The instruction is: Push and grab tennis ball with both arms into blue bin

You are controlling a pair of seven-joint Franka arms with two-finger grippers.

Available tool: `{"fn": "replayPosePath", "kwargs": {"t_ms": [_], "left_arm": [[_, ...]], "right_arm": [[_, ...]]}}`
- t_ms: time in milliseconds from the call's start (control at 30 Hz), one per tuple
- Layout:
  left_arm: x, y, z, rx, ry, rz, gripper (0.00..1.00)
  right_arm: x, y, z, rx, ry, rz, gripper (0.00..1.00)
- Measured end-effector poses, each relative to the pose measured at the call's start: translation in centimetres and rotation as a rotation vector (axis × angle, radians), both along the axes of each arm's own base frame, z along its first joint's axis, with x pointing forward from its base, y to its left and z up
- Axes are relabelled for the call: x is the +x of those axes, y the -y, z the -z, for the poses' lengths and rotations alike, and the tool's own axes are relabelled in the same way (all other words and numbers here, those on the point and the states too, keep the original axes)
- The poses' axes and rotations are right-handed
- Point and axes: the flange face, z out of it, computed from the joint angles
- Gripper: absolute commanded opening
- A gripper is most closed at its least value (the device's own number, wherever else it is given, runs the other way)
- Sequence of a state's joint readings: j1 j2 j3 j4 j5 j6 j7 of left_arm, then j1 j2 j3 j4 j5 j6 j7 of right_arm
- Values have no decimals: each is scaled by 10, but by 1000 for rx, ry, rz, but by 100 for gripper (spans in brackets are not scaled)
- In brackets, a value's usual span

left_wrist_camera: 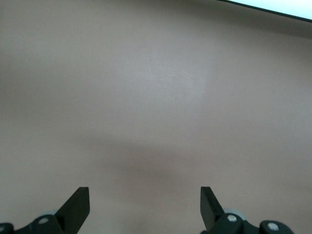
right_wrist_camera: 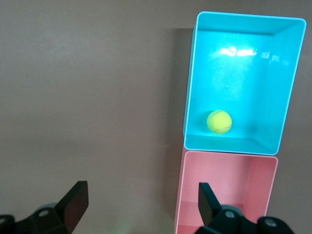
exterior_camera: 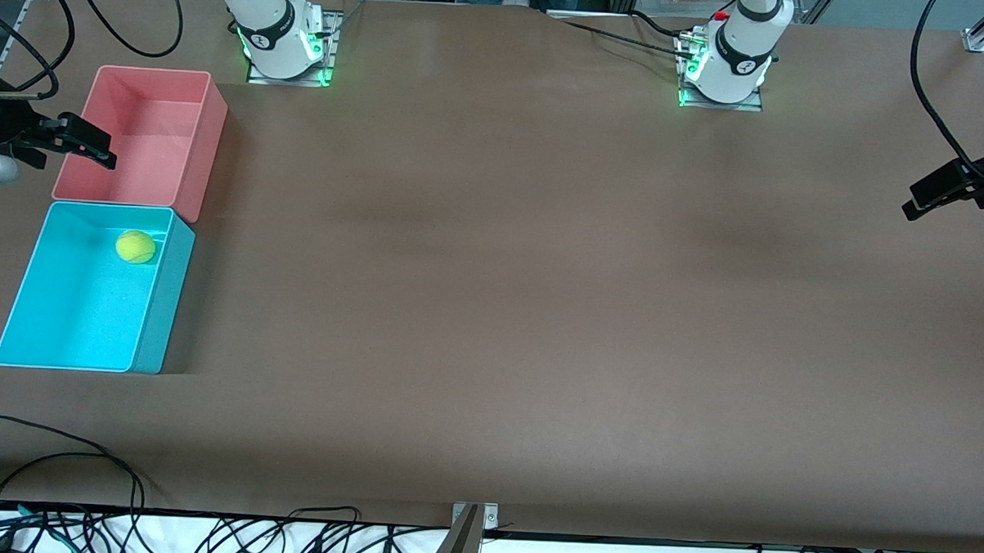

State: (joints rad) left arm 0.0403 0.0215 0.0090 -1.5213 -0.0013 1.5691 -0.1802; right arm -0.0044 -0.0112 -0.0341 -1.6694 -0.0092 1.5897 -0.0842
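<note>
The tennis ball (exterior_camera: 135,247) lies inside the blue bin (exterior_camera: 34,269), near the bin's wall that faces the pink bin, at the right arm's end of the table. It also shows in the right wrist view (right_wrist_camera: 219,122), in the blue bin (right_wrist_camera: 287,87). In the front view the arms' bases show, and the grippers are in frame. My right gripper (right_wrist_camera: 141,204) is open and empty, high over the table beside the pink bin. My left gripper (left_wrist_camera: 145,207) is open and empty over bare brown table.
A pink bin (exterior_camera: 206,148) stands empty against the blue bin, farther from the front camera; it also shows in the right wrist view (right_wrist_camera: 265,195). My black grippers (exterior_camera: 75,139) reach in at both table ends. Cables lie along the front edge.
</note>
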Motion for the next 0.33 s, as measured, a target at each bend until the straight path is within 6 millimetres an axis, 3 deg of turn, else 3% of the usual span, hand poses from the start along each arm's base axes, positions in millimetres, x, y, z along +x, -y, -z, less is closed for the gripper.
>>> {"fn": "replayPosePath", "kwargs": {"t_ms": [333], "left_arm": [[0, 7, 0, -10, 0, 10, 100]], "right_arm": [[0, 1, 0, 0, -3, 2, 100]]}}
